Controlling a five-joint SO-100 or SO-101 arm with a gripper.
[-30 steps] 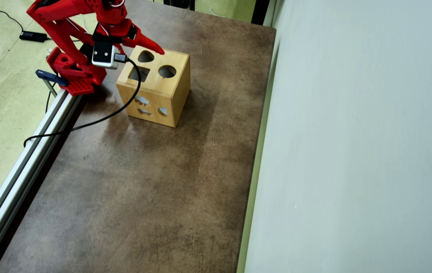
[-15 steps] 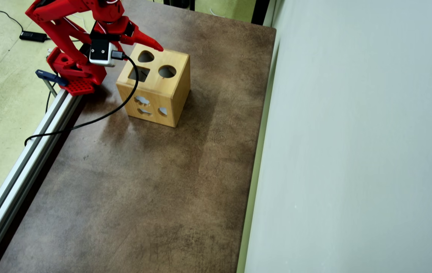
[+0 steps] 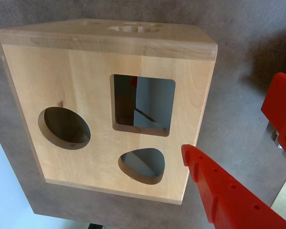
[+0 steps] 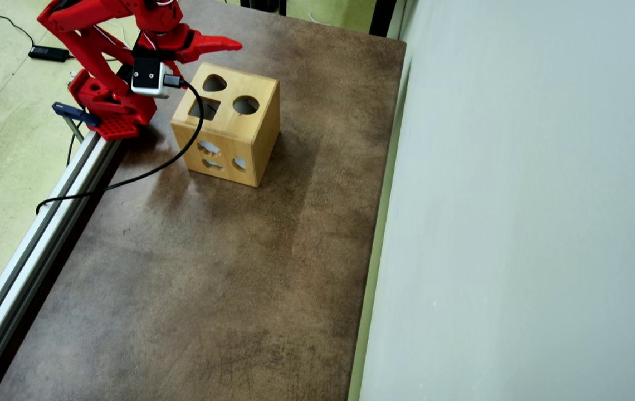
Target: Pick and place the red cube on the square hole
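Observation:
The wooden sorter box (image 3: 81, 71) stands on the brown table, and the overhead view shows it near the arm (image 4: 253, 131). Its facing side has a square hole (image 3: 121, 102), a round hole and a rounded-triangle hole. A small red patch (image 3: 133, 81) shows inside the square hole at its upper edge; I cannot tell whether it is the red cube. No cube shows anywhere else. My red gripper (image 3: 223, 128) hovers beside the box's right edge, also seen in the overhead view (image 4: 228, 44). Its jaws stand apart with nothing between them.
The arm's red base (image 4: 108, 111) is clamped to an aluminium rail (image 4: 39, 228) along the table's left edge. A black camera cable (image 4: 128, 178) loops over the table (image 4: 211, 278) beside the box. A pale wall panel (image 4: 518, 223) bounds the right side.

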